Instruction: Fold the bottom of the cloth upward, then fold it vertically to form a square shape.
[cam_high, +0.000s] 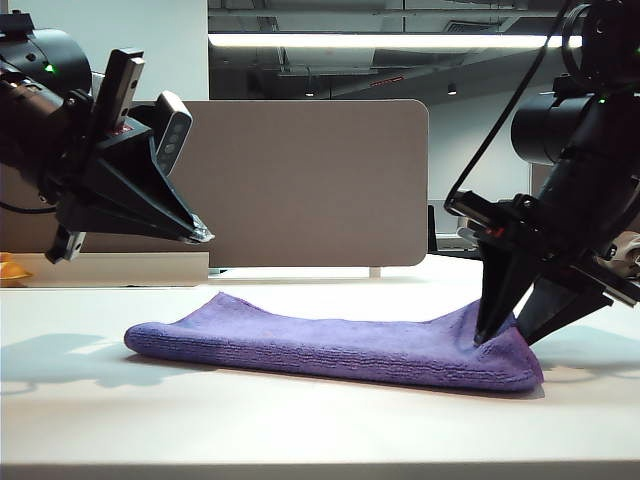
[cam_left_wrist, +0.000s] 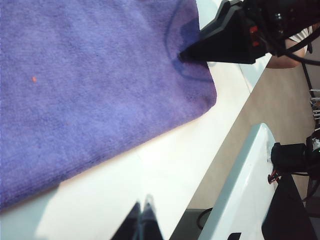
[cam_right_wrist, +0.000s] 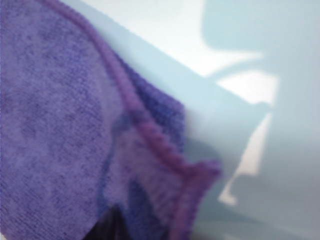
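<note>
The purple cloth (cam_high: 330, 345) lies on the white table (cam_high: 300, 430) as a long, low strip folded in two layers. My right gripper (cam_high: 505, 335) stands at the cloth's right end, its two dark fingers closing on the corner, and the fabric rises into a small ridge between them. In the right wrist view the stitched corner of the cloth (cam_right_wrist: 60, 125) bunches over the right gripper (cam_right_wrist: 150, 220), and only one dark finger (cam_right_wrist: 112, 227) shows. My left gripper (cam_high: 200, 233) hangs shut and empty above the cloth's left end. In the left wrist view its tips (cam_left_wrist: 142, 210) are pressed together over bare table.
A beige partition panel (cam_high: 300, 180) stands behind the table. An orange object (cam_high: 10, 268) sits at the far left edge. In the left wrist view the table edge (cam_left_wrist: 235, 150) drops off just beyond the cloth's (cam_left_wrist: 90, 85) corner, where the right gripper (cam_left_wrist: 182, 55) presses.
</note>
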